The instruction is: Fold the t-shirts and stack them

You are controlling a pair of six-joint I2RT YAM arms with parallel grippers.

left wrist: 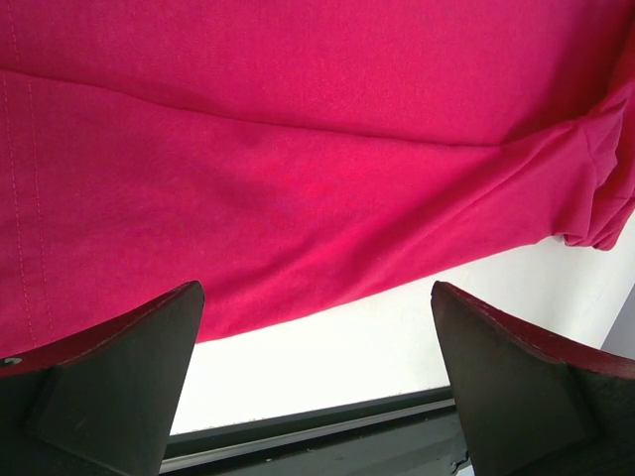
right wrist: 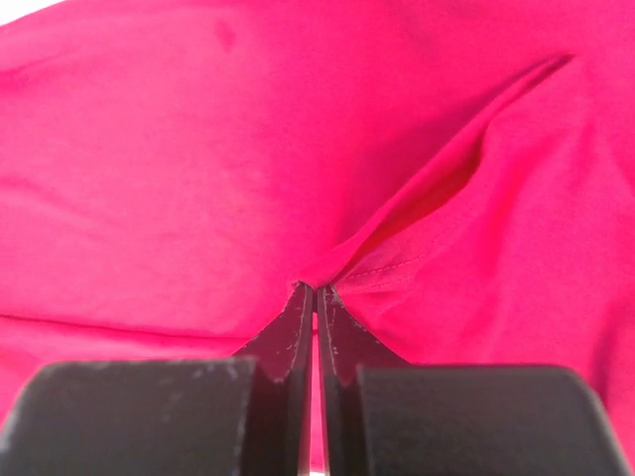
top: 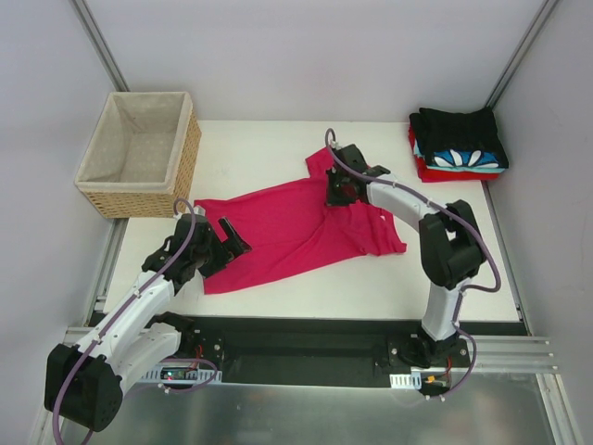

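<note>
The crimson-pink t-shirt [top: 296, 227] lies spread and rumpled across the middle of the white table. My right gripper [top: 335, 193] is shut on a pinched fold of it [right wrist: 327, 273] near its far right part; the fingertips [right wrist: 298, 307] meet on the cloth. My left gripper [top: 225, 239] is open and empty at the shirt's near left edge, its fingers [left wrist: 129, 367] wide apart over the shirt's hem [left wrist: 298, 248] and bare table. A stack of folded t-shirts [top: 459, 144], black on top, then blue-white patterned, then red, sits at the far right corner.
A woven wicker basket [top: 139, 153] with beige lining stands at the far left. The table's near edge and a dark rail [left wrist: 317, 421] run just below my left gripper. Grey walls close in both sides.
</note>
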